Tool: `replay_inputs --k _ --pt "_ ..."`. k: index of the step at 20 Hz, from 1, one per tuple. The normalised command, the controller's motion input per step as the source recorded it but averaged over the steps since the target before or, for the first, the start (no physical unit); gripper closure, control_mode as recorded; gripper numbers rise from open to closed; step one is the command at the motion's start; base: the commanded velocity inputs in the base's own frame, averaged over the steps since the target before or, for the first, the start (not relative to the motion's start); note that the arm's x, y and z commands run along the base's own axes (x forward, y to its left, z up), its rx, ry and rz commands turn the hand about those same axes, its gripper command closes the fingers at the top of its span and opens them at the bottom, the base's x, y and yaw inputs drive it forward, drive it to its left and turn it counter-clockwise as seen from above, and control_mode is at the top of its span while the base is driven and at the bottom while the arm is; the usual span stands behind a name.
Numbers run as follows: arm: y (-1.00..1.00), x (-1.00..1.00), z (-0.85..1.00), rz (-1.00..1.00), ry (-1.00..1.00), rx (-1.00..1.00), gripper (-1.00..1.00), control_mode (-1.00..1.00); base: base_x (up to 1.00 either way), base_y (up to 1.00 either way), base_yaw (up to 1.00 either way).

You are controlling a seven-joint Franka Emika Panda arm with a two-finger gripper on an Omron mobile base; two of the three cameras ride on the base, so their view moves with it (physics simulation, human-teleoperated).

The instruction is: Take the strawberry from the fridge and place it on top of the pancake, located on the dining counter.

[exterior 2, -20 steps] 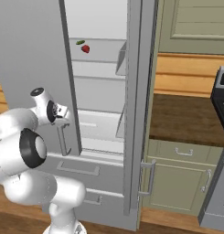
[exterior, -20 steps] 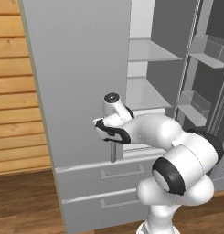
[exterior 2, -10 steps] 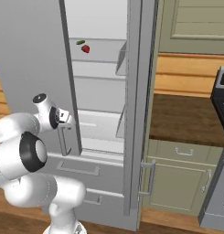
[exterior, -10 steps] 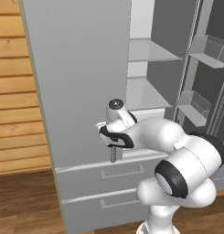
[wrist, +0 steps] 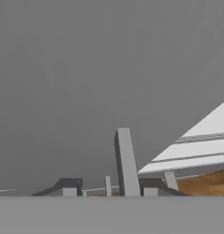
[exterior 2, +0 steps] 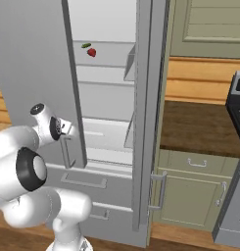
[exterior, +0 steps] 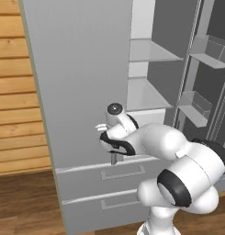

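The gripper sits open around the vertical handle bar of the fridge's left door, low on the door near its inner edge; the fridge stands partly open. The step in hand looks like opening that door wider; the strawberry lies on an upper shelf, toward its left end, beside a small dark green item. The next move probably calls for swinging the door outward, then reaching up to that shelf.

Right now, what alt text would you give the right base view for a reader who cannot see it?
A white robot arm's gripper is open around the bar handle of the fridge's left door, which stands partly open. Inside, a small red strawberry lies on an upper shelf.
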Motion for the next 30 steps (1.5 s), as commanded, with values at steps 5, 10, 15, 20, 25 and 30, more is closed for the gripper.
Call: replay_inputs --k 5,10,15,20,25,30 --pt "0.19 -0.57 0.0 -0.21 0.0 0.0 1.0 -1.0 0.0 0.0 0.0" --pt "0.18 -0.65 0.0 -0.17 0.0 0.0 1.0 -1.0 0.0 0.0 0.0" --pt "0.09 -0.46 0.0 -0.11 0.0 0.0 1.0 -1.0 0.0 0.0 0.0" --pt "0.13 -0.21 0.01 -0.09 0.0 0.0 1.0 -1.0 0.0 0.0 0.0" --pt "0.27 -0.33 0.02 -0.11 0.01 0.0 1.0 -1.0 0.0 0.0 0.0" --pt "0.34 -0.42 0.0 -0.07 0.0 0.0 1.0 -1.0 0.0 0.0 0.0"
